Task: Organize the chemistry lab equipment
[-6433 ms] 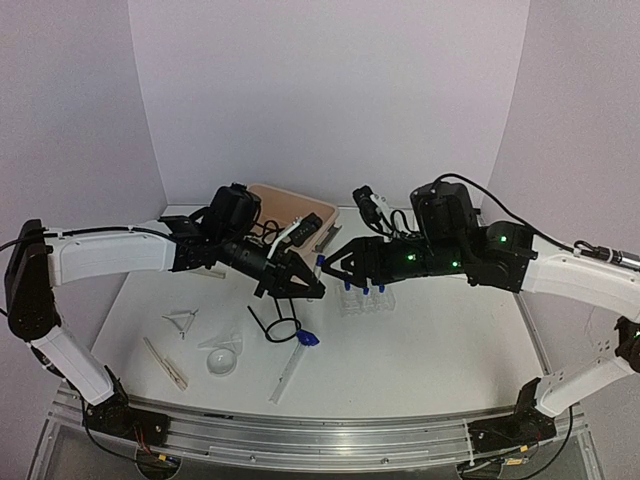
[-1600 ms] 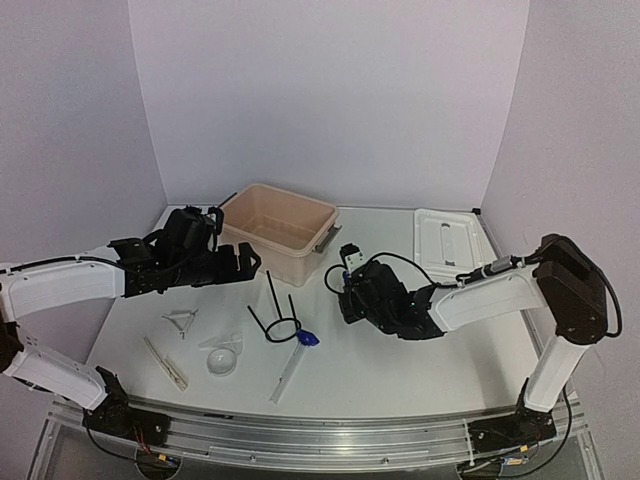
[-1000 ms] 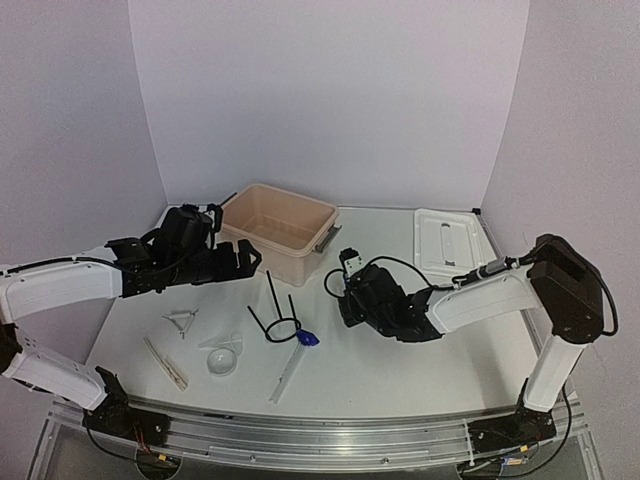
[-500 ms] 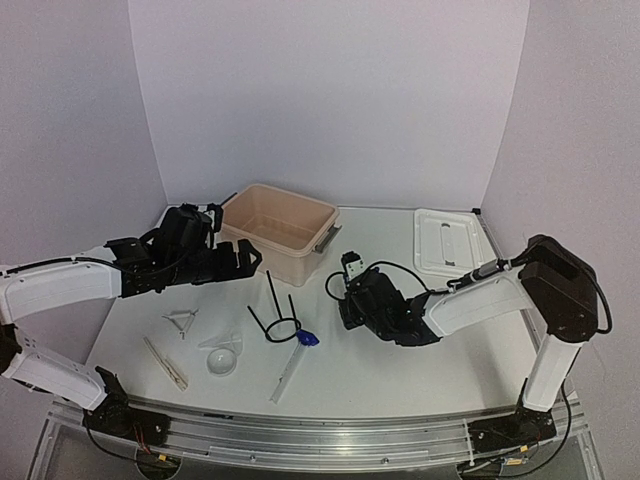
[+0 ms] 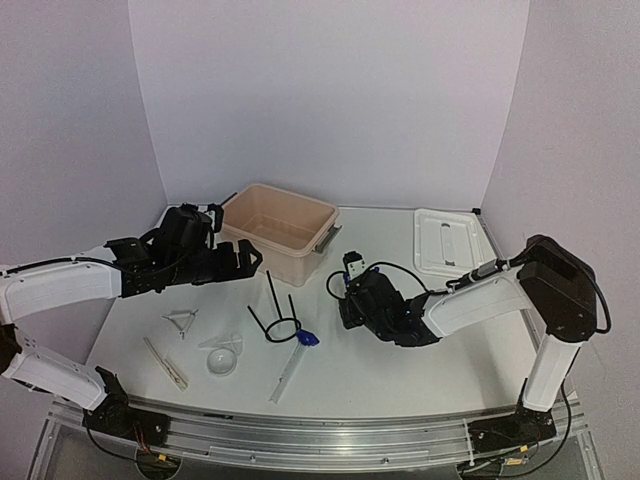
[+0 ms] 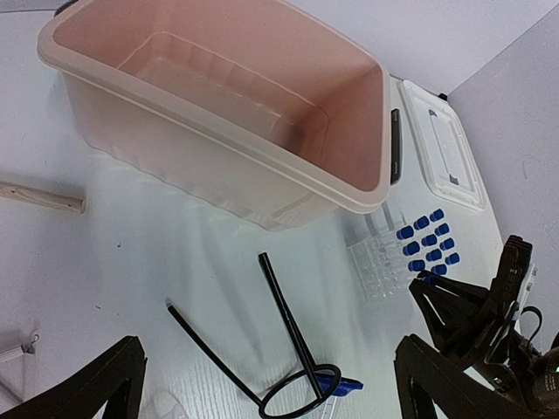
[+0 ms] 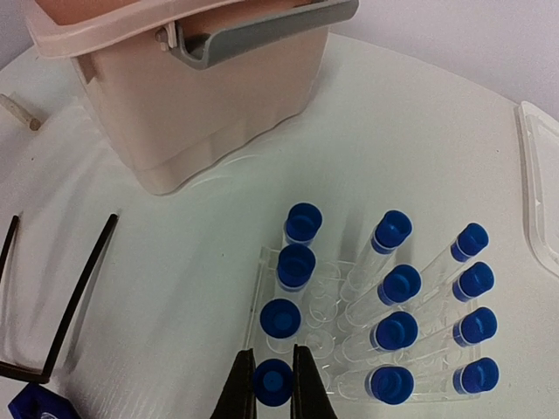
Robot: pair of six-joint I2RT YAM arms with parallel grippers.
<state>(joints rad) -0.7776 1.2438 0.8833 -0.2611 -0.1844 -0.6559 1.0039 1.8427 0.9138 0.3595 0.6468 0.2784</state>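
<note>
Right claw point(image 7: 272, 367) pinched shut on the cap of one blue-capped tube point(image 7: 272, 384), which sits at the near-left corner slot of the clear tube rack point(image 7: 325, 301). Eleven more capped tubes fill the slots ahead and to the right of that claw, so twelve caps in all and some bare slots seen. The rack loading looks all but done; what remains there is to let go. Beige tub point(image 7: 188, 131) ahead and left of the right claw, with nothing inside it in the left wrist view. White lid point(image 5: 447, 240) lies well off to that claw's right, flat on the table. Left claw point(image 5: 247, 260) spread wide, holding nothing, hovering beside the tub. The black wire ring stand point(image 6: 288, 340) lies upside down just ahead of the left claw. Blue-tipped clear cylinder point(image 5: 306, 339) touches the ring's far side. Clear funnel point(image 5: 222, 355) and wooden clamp point(image 5: 165, 362) lie loose nearer the left arm's base (glass rod not picked out with certainty). My reading: tubes sorted, and every loose piece is yet to be gathered, probably into the tub.
</note>
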